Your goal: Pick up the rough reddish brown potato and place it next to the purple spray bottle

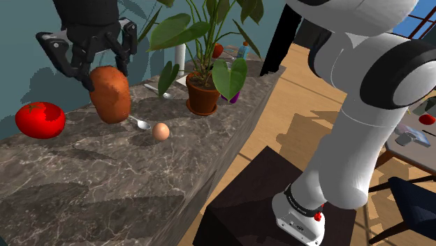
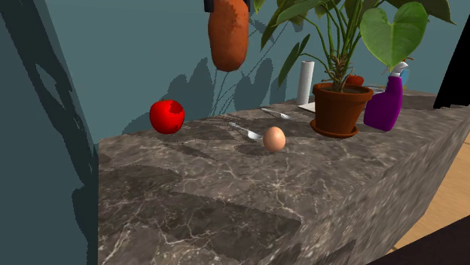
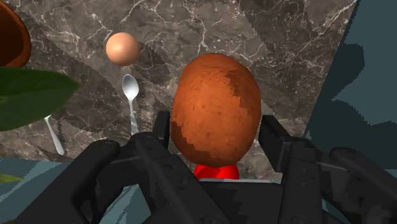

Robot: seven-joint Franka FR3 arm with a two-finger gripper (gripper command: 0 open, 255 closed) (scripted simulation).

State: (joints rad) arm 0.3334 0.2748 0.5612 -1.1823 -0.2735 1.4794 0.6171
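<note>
Aloft, the gripper clasped the potato over the counter, the bottle far off at the second exterior view's right.

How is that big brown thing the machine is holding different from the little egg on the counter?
The potato hangs above the counter, clasped in the end effector; the egg rests on it. The potato is much larger and reddish brown; the egg is small and pale tan. Both are oval.
</note>
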